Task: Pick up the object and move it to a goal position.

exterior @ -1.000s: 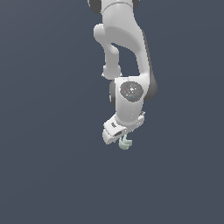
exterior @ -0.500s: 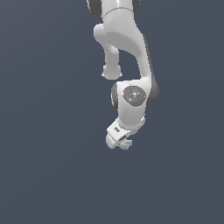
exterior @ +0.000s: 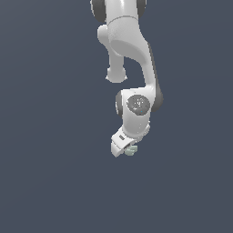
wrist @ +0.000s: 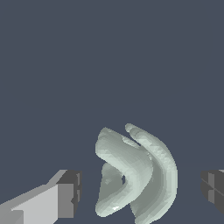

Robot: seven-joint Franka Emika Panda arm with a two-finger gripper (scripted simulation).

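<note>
Hanging over the small mint-green object (wrist: 135, 175), the pincer (exterior: 124, 150) has its fingers apart, one on each side, not touching. It looks light and stiff, probably; the thick curved lobes offer the best hold.

count: one white robot arm (exterior: 129, 50). one pincer (exterior: 125, 151) at its end, with two dark fingertips (wrist: 70, 192) seen in the wrist view. one pale mint-green lumpy object (wrist: 135, 175). nothing else countable against plain grey ground.
</note>
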